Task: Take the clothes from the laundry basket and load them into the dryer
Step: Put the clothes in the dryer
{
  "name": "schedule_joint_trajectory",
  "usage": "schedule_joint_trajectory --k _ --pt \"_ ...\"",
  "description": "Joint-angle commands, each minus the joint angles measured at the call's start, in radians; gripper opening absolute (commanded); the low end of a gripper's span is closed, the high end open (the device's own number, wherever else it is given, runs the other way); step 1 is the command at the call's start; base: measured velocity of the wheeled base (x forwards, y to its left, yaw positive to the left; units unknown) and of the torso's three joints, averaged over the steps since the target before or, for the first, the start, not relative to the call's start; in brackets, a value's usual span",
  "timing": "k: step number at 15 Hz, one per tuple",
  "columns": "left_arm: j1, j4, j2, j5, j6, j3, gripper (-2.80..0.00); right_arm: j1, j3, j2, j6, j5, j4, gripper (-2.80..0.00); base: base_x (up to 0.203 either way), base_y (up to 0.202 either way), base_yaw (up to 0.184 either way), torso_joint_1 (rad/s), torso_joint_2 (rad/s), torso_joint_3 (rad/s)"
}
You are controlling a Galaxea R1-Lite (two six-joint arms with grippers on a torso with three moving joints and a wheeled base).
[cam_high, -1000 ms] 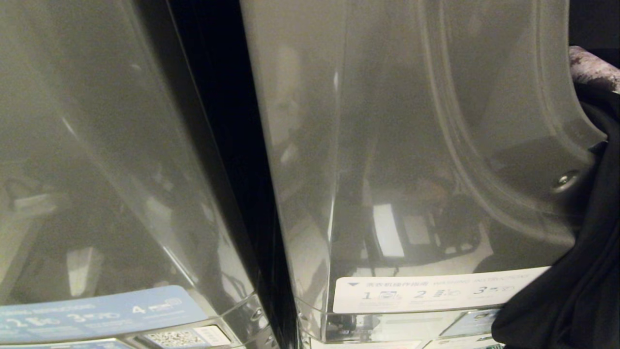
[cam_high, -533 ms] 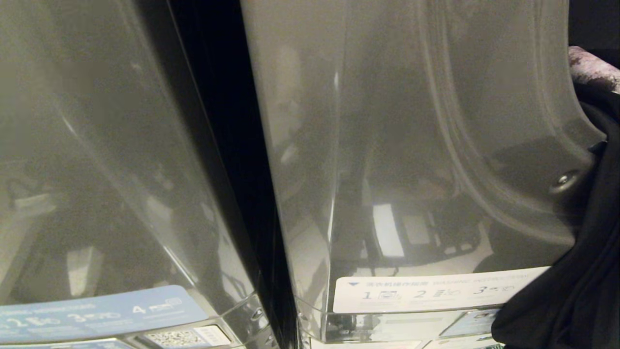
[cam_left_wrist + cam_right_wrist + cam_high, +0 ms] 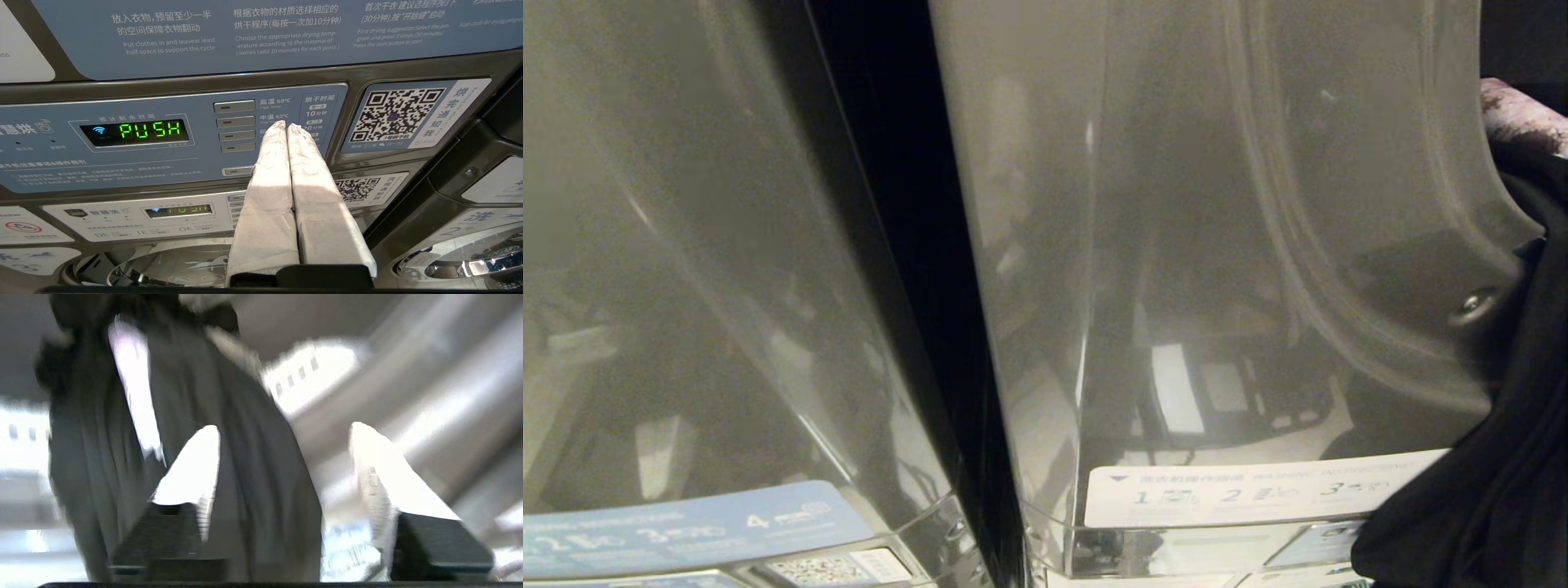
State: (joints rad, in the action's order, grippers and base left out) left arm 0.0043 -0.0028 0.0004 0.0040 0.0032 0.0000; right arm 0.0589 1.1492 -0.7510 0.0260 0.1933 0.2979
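Judging from how things lie, the load is only partly in: a dark garment point(image 3: 1486, 457) hangs over the lip of the dryer opening point(image 3: 1388, 269) at the far right of the head view, draping down past the white instruction label point(image 3: 1241, 494), so it seems to need pushing further inside. The laundry basket is in no view, so what is left in it cannot be told.

Over on the left, the left gripper point(image 3: 287, 127) is parked before a control panel point(image 3: 163, 134) whose display reads PUSH, its padded fingers point(image 3: 271, 179) pressed together on nothing.

To the right, the right gripper point(image 3: 282, 457) has its fingers spread wide, the blurred garment point(image 3: 245, 465) hanging loose between them, not pinched.

The cloth looks thin, limp and deeply folded, almost black, with a pale mottled piece point(image 3: 1523, 114) just above it at the rim.
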Motion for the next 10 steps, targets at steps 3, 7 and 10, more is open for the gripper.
schedule_joint_trajectory --k 3,7,10 --pt "0.0 0.0 0.0 0.001 0.0 0.0 -2.8 -0.077 -0.15 0.179 0.002 -0.084 0.059 0.0 0.0 0.0 0.0 0.0 0.0 0.0" --pt "0.0 0.0 0.0 0.001 0.0 0.0 -2.8 -0.077 -0.283 0.244 0.006 -0.153 0.063 0.0 0.0 0.0 0.0 0.0 0.0 0.0" --pt "0.0 -0.001 0.0 0.001 0.0 0.0 -2.8 -0.077 -0.364 0.242 0.021 -0.157 0.06 0.0 0.0 0.0 0.0 0.0 0.0 0.0"
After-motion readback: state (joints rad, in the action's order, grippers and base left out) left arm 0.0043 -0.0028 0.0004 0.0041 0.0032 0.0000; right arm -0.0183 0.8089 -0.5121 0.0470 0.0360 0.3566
